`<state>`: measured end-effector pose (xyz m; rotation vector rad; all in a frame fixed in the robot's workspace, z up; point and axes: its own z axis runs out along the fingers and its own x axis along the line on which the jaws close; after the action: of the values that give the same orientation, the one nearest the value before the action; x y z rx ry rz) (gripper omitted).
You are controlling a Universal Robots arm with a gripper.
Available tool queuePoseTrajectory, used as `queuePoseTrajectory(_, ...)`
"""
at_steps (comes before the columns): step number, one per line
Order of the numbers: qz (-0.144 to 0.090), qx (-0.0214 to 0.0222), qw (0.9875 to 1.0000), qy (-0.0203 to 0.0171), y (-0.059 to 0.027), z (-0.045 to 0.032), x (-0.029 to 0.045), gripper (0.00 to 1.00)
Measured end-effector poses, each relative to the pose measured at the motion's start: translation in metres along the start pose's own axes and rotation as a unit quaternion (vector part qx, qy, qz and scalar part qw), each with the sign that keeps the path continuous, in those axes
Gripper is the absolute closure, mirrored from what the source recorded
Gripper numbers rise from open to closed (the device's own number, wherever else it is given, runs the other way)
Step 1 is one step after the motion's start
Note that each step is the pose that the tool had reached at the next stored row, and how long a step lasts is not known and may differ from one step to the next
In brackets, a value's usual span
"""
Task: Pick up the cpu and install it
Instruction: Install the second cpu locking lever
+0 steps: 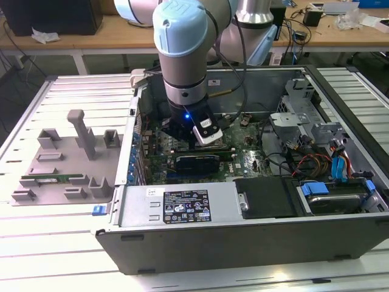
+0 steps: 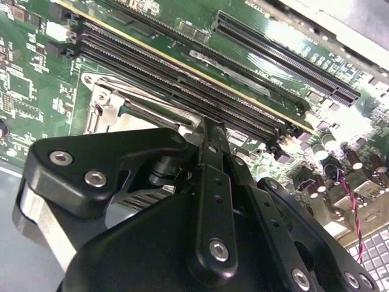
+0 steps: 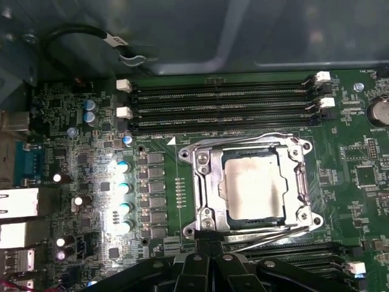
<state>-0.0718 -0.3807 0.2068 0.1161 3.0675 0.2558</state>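
The cpu (image 3: 252, 185), a flat square chip with a shiny silver-grey top, lies inside the metal socket frame (image 3: 206, 164) on the green motherboard (image 3: 79, 152) in the first wrist view. My gripper (image 3: 206, 244) is shut with nothing between its fingers. Its tips stand just outside the socket frame's edge, beside the cpu and apart from it. In the second wrist view the black gripper (image 2: 209, 129) hides most of the socket, with a corner of the socket frame (image 2: 100, 106) showing. In the exterior view my arm (image 1: 185, 61) reaches down into the open computer case (image 1: 243, 237).
Black memory slots (image 3: 222, 103) run alongside the socket. A grey fixture tray (image 1: 61, 158) with a green memory stick (image 1: 51, 180) lies outside the case on the exterior view's left. The power supply (image 1: 182, 204), cables (image 1: 316, 161) and a drive cage (image 1: 298, 109) crowd the case.
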Motion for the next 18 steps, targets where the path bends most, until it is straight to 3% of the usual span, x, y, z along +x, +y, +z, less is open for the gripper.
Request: queuePoseTrajectory(18,0.000,0.0015,1.0000,0.0011,-0.0049,-0.0085,-0.0040,0.89)
